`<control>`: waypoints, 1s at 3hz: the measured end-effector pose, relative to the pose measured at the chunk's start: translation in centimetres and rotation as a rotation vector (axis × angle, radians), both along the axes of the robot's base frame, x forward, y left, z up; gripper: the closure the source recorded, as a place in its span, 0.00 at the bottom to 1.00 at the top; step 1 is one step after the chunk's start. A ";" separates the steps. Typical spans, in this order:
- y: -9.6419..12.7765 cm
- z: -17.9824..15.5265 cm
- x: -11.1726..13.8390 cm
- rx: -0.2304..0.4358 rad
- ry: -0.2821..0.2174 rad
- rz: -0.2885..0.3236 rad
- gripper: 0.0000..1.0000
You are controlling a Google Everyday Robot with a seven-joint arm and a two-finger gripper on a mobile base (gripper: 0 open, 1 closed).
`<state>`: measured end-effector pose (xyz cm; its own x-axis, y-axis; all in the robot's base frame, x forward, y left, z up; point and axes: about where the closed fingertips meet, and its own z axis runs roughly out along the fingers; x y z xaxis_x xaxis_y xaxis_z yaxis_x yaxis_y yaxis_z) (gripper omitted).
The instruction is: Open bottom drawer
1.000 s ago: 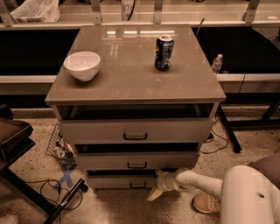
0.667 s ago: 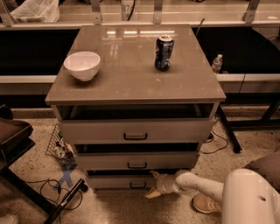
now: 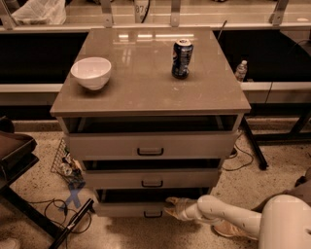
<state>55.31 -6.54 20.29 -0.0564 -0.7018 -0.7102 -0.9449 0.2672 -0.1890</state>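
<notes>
A speckled stone floor runs under a pale grey-beige cabinet with 3 drawers, and a long shelf with metal uprights crosses the background. At far left a crumpled plastic bag lies on that shelf, a dark seat-like piece stands lower down, and black cables loop on the floor by the cabinet's left foot. On the glossy top, a white bowl sits near the left edge and a blue drinks can stands upright right of centre, well apart from the bowl. Below, the top drawer and the middle drawer each carry 1 small black pull. The bottom drawer sits lowest, just above the floor, with its black handle at mid-front and a dark gap above its front. Just right of that handle, the gripper hangs low at the drawer's front, its 2 fingers pointing left, gripping the drawer's front edge. Its white arm reaches in from the lower right. A clear water bottle stands behind the cabinet's right side.
</notes>
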 end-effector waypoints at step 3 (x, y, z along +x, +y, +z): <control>-1.6 3.9 -8.3 -0.077 -0.053 0.004 1.00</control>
